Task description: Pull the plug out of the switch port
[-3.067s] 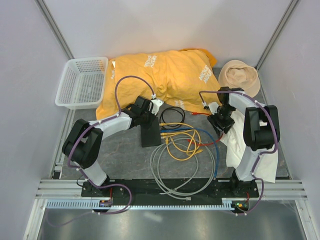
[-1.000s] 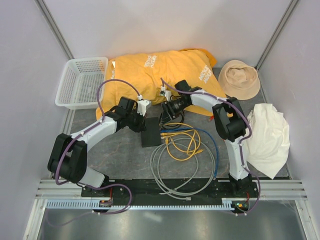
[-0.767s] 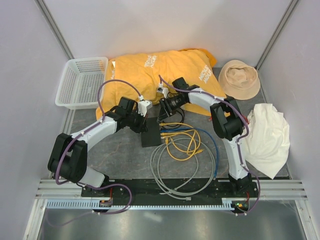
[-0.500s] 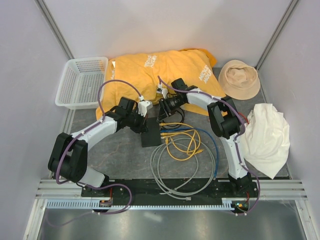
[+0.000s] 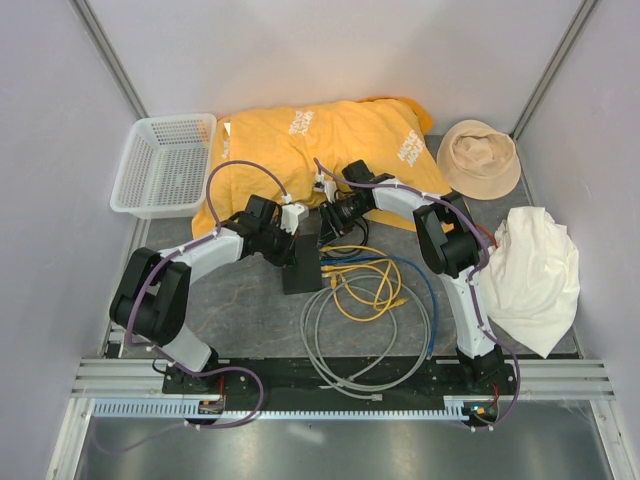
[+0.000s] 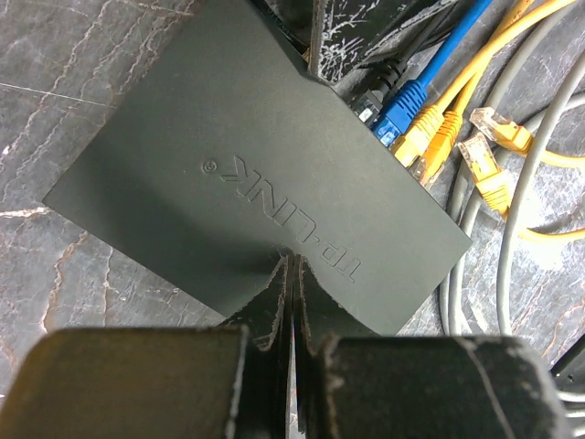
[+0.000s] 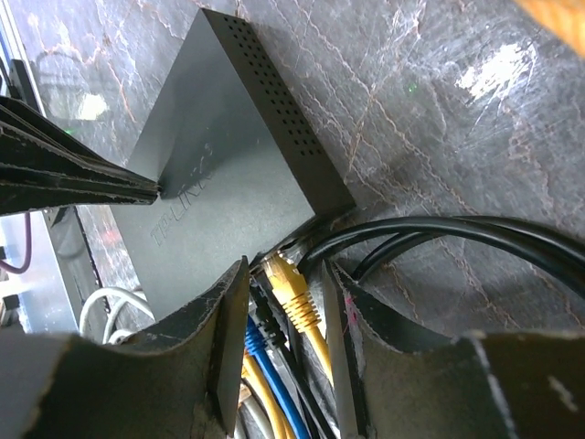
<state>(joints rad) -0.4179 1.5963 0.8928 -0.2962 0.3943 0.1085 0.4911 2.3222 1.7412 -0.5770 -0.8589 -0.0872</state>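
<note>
Although nothing is yet pulled free, the overhead view is showing both arms reaching in to the black switch (image 5: 302,268) near the middle of the tabletop (image 5: 240,300). The left end effector (image 5: 291,238) is bearing on the switch's 9 o'clock side, and the right end effector (image 5: 328,222) is sitting at its 1 o'clock corner, where a tangle of cables (image 5: 352,292) is fanning out toward 5 o'clock. On the dark, stone-patterned surface a yellow cloth (image 5: 320,150) is lying at 12 o'clock, a white basket (image 5: 165,165) at 10, a hat (image 5: 478,155) at 2 and a white cloth (image 5: 535,275) at 3. Pale walls (image 5: 330,50) are closing in three sides.

From the left wrist, the left end effector (image 6: 291,274) is pinching fully closed on nothing, its tips pressing the switch's lid (image 6: 247,192). A row of plugs (image 6: 407,99) is sitting in the ports at 1 o'clock.

From the right wrist, the right end effector (image 7: 281,274) is standing partly open, its fingers flanking a yellow plug (image 7: 294,294) at the switch's face, with gaps showing either side, so it is gripping nothing. Bracing and approach are looking done. Closing on the plug and drawing it out are remaining.
</note>
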